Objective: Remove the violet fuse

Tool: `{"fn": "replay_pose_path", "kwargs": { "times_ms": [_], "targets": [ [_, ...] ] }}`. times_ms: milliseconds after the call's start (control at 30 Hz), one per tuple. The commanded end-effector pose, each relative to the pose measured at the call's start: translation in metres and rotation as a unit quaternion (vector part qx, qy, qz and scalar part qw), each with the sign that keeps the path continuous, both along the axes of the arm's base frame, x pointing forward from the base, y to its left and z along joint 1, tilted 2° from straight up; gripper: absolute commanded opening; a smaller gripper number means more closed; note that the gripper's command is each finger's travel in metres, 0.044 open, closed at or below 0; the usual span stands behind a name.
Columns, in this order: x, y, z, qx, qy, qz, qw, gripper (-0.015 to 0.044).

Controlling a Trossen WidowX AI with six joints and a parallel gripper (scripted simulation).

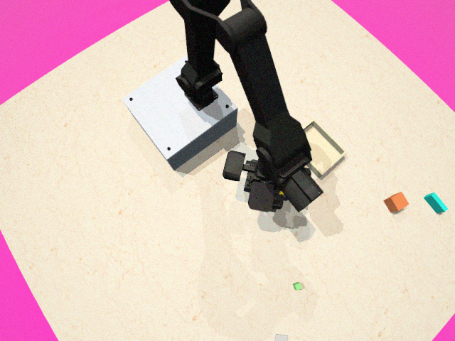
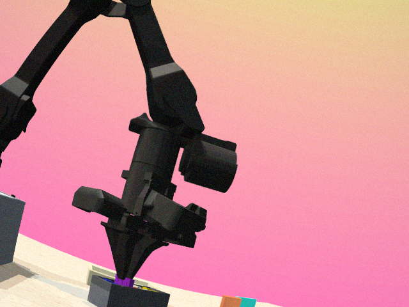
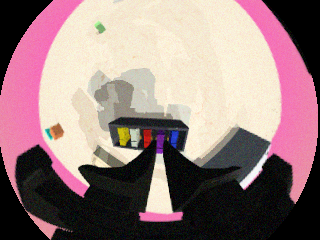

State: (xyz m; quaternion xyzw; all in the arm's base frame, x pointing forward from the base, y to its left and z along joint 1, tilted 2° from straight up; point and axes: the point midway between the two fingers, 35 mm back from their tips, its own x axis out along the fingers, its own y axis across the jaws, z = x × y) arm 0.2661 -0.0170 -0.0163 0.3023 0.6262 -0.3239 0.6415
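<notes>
Right, my claw is pinched on the violet fuse, tips pointing straight down, and in the exterior view the fuse's top stands proud of the dark fuse block, w/ its lower part down among the others; can't tell if it's fully free of its slot. Wrist cam shows the block at 12 o'clock from my fingers, holding a row: yellow fuse, white fuse, red fuse, then the violet one betw. my tips, and blue fuse at the right end. From the top cam my wrist covers the block; the cream tray sits just beside it at abt 2 o'clock, partly under my forearm. My pale grey pedestal is at 10 o'clock. Well apart at 3 o'clock lie an orange block and a teal block; a small green cube is at 6 o'clock.
</notes>
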Motion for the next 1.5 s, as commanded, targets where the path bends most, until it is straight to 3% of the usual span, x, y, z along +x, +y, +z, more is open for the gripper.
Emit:
{"fn": "replay_pose_path", "kwargs": {
  "times_ms": [0,1467],
  "targets": [
    [0.000,0.000,0.002,-0.001,0.000,0.000,1.000,0.0000],
    [0.000,0.001,0.024,-0.002,0.000,0.001,1.000,0.0000]
  ]
}}
